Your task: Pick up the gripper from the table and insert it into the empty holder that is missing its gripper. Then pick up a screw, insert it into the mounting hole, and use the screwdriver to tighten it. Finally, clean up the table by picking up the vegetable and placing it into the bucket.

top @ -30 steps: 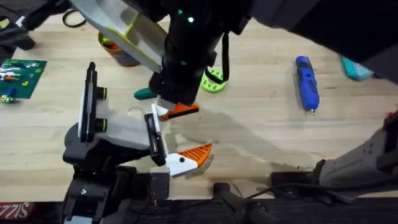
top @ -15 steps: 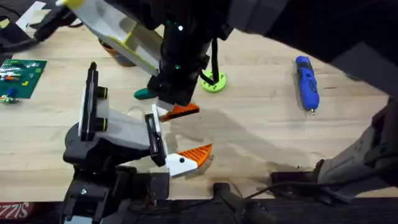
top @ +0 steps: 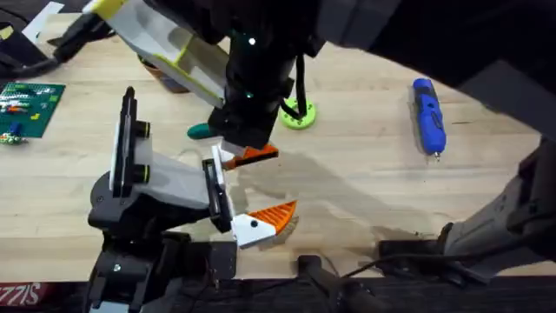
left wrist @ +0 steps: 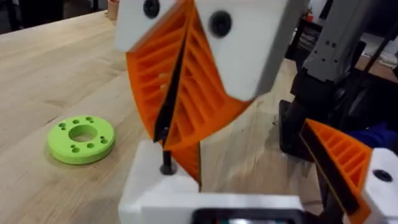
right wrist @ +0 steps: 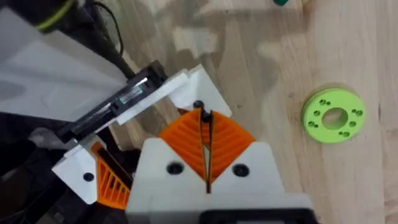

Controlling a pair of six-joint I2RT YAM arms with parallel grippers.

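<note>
1. Locate the holder near the front left of the table. Its white body sits on a black base. One finger bar stands on its far-left side and a second bar on its right side.

2. Check the right gripper. It hangs just beyond the tip of the holder's right-hand bar, on a dark arm that reaches across the table from the right. Its white fingers are clenched, orange pads pressed face to face. In both wrist views you see a thin black part at the pad tips, apparently the screw, standing on a white block of the holder.

3. Locate the first orange wedge. This orange ribbed piece lies against the white tip of the holder's right-hand bar, directly under the clenched pads, and points away from the holder to the right.

4. Note the second orange wedge, fixed to a white block at the near end of the same bar, closer to the front edge than the first wedge.

5. The left gripper is open.

6. Confirm the remaining items:
- The screwdriver lies flat well to the right of the holder, tip toward the front.
- The bucket stands behind the holder, partly hidden by a blurred white-and-yellow part.
- A green ring lies behind and to the right of the holder, just past the right gripper.
- A small teal object lies between the holder and the bucket.
</note>
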